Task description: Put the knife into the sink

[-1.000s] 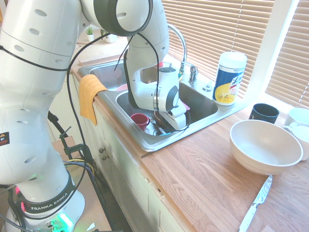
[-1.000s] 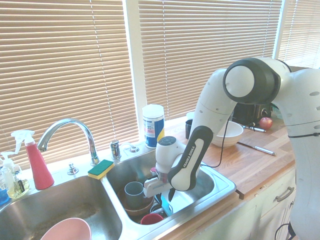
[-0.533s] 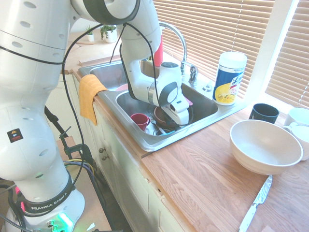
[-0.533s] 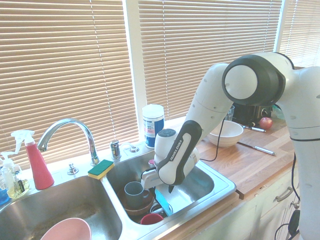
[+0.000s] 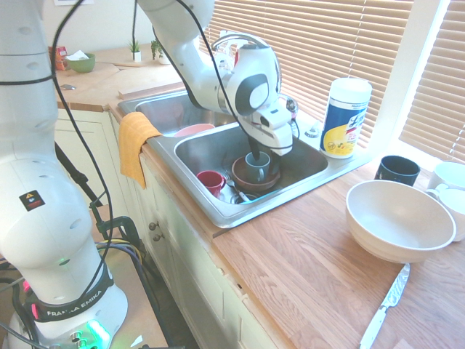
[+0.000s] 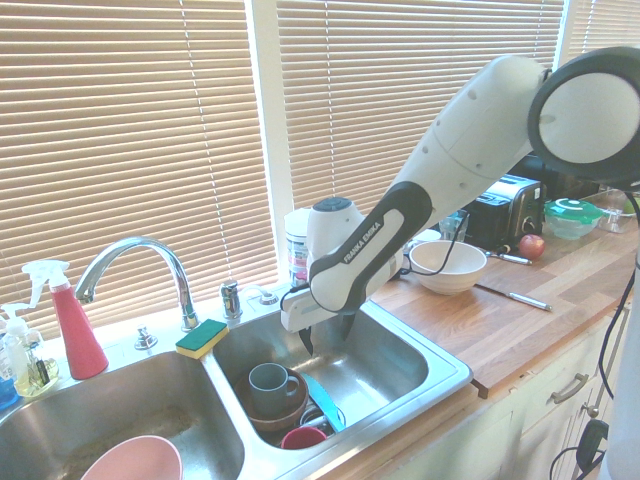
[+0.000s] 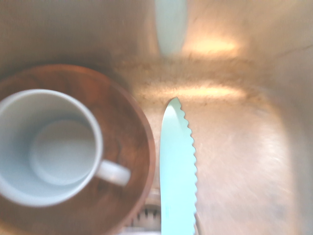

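**Knife down in the basin, my pincer empty above it**

From the first exterior view, my pincer (image 5: 256,155) hangs over the sink (image 5: 320,171), pointing almost straight down, with nothing between its dark fingers. Right below it a grey mug (image 5: 257,166) stands inside a brown bowl (image 5: 251,182) on the sink floor. A small red cup (image 5: 210,181) lies beside the bowl, on the side towards the counter edge. Off to the side of my pincer, on the wooden counter (image 5: 305,254), stand a wipes canister (image 5: 345,118), a black mug (image 5: 397,170) and a large white bowl (image 5: 399,219); a metal knife (image 5: 386,305) lies well apart, near the counter's front. An orange cloth (image 5: 135,142) hangs over the sink's front rim.

From the second exterior view, my pincer is released, its two fingers (image 6: 306,339) spread apart and clear of everything. The turquoise knife (image 6: 324,399) lies below it on the sink floor, just beside the brown bowl and apart from me. A green and yellow sponge (image 6: 202,337) rests on the rim behind, next to the faucet (image 6: 140,272).

From the wrist view, the knife's serrated blade lies flat on the steel, alongside the bowl's rim; whether they touch I cannot tell. The mug sits upright in the bowl.
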`<state>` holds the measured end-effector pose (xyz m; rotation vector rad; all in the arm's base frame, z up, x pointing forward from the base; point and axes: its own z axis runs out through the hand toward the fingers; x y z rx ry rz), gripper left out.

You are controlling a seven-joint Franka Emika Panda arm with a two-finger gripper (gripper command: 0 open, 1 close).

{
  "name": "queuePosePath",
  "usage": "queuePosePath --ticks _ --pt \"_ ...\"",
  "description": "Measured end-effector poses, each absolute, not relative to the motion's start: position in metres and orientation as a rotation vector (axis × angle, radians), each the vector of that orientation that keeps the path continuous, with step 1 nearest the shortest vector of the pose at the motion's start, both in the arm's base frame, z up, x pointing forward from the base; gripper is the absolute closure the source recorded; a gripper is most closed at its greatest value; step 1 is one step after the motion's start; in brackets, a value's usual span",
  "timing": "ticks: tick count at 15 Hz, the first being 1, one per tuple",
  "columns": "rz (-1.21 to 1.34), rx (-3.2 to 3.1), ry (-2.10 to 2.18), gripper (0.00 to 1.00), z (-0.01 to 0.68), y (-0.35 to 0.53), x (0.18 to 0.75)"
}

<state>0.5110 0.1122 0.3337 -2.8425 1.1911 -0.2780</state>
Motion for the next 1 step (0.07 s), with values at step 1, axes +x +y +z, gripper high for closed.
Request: queuePosePath --ticks 1 --pt "-0.261 -2.856 1.174 0.0 0.3544 0.1112 0.5034"
